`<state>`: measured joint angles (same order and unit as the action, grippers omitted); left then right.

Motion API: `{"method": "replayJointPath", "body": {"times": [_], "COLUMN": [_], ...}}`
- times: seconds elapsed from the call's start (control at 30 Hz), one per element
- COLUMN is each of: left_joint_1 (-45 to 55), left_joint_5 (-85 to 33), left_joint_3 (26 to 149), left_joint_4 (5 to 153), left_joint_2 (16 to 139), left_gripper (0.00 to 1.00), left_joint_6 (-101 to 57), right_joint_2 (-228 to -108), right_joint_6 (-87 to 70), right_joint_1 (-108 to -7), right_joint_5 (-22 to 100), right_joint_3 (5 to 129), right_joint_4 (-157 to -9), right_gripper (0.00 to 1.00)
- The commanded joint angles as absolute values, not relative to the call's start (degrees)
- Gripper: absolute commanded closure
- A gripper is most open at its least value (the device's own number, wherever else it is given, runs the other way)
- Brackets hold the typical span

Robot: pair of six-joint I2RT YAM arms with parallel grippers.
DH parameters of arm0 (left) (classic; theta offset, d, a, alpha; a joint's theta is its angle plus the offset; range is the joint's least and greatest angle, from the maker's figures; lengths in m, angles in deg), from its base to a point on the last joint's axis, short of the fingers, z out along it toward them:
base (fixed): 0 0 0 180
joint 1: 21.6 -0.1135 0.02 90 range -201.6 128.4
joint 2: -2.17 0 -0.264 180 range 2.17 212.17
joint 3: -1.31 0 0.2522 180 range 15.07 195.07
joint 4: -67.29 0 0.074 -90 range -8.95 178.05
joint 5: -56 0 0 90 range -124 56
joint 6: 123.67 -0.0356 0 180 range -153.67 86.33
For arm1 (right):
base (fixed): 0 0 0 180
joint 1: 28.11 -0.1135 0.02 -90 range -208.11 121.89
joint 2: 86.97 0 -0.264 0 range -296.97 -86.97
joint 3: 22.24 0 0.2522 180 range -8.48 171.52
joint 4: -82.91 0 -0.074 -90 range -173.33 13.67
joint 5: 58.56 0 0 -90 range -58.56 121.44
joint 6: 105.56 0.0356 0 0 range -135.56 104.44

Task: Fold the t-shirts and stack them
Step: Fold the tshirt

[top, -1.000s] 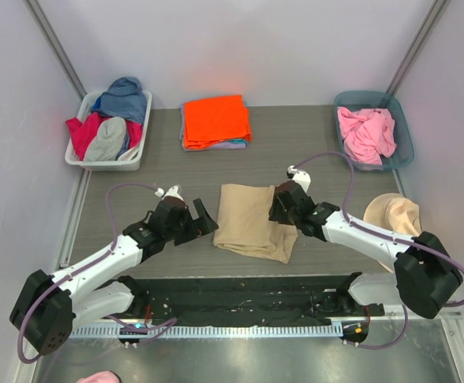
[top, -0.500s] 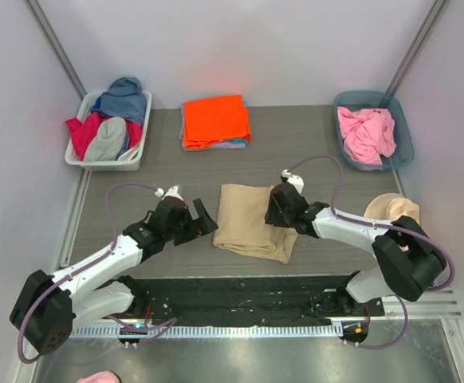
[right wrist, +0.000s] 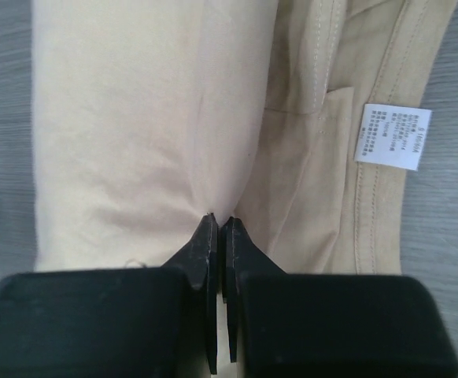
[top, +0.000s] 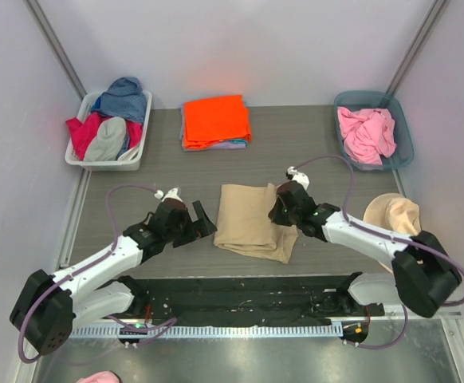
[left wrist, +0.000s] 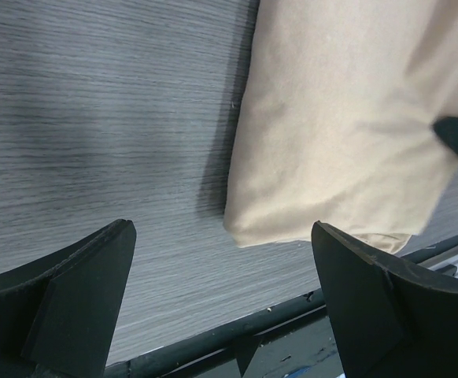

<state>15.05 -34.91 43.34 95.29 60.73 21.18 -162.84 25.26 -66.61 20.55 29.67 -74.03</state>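
The tan t-shirt (top: 252,219) lies part-folded at the centre of the surface (top: 312,152), pinched by the right tool (right wrist: 219,224).
The right tool is closed on a ridge of cloth near the shirt's 3 o'clock edge, and the left tool (top: 203,220) gapes empty at 9 o'clock. Best to lift low and carry the layer across evenly, keeping the edges aligned. The white care label (right wrist: 391,135) has print too small to read.

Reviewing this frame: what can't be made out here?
- Right wrist view: the print on the label of the tan shirt, too small to read.
- Top view: how many shirts lie under the orange shirt, which covers all but lavender and teal edges.
- Top view: the pink item at the bottom edge, cut off by the frame.
- Top view: the pinch of the right gripper on the cloth, hidden under its own body.
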Motion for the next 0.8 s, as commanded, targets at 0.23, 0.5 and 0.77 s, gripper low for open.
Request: {"method": "replayJointPath", "body": {"times": [0.23, 0.5, 0.77], "left_joint_1": [15.1, 15.1, 15.1], "left_joint_5": [-35.2, -34.6, -34.3], "left_joint_3": [43.0, 43.3, 43.5], "left_joint_4": [93.7, 92.6, 91.1], "left_joint_2": [61.2, 62.6, 65.2], "left_gripper": [0.0, 0.0, 0.0], "left_joint_6": [20.4, 20.5, 20.5], "right_joint_2": [-142.4, -134.9, -131.4], "right_joint_6": [30.1, 36.6, 40.3], "right_joint_1": [-66.6, -66.7, -66.7], "right_joint_5": [12.3, 11.3, 7.8], "right_joint_3": [32.7, 22.6, 20.1], "right_joint_4": [-55.2, -49.1, -42.2], "right_gripper": [0.99, 0.99, 0.9]}}
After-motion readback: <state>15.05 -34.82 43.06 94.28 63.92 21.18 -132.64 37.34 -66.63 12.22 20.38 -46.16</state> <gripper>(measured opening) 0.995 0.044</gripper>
